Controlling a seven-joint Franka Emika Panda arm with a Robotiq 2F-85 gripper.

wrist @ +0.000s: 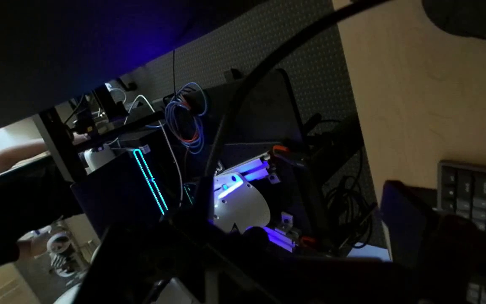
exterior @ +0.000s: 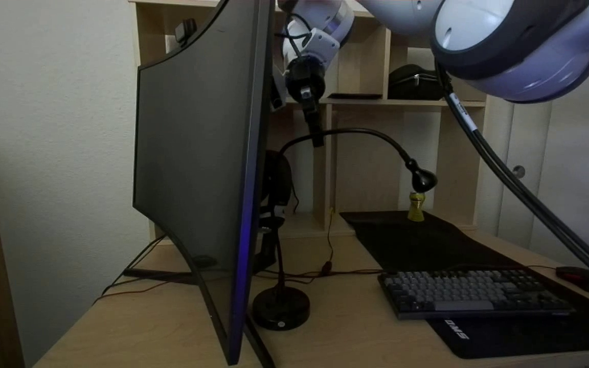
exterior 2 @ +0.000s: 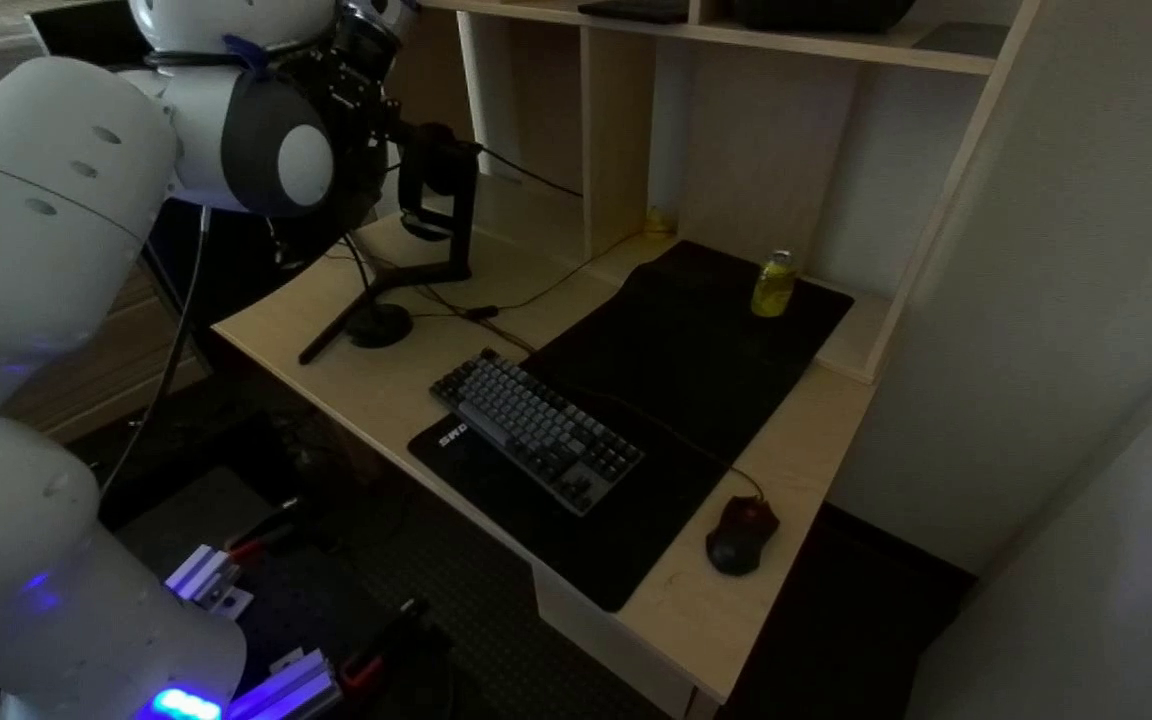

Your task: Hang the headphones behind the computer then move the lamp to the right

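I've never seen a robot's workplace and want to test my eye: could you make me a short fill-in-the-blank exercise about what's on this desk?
1. The lamp has a flat base that is ____, not square.
2. The big monitor is not flat but ____.
3. In both exterior views, the mouse lies to the ____ of the keyboard.
4. The small container standing on the black desk mat is ____ in colour.

Missing words: round; curved; right; yellow.
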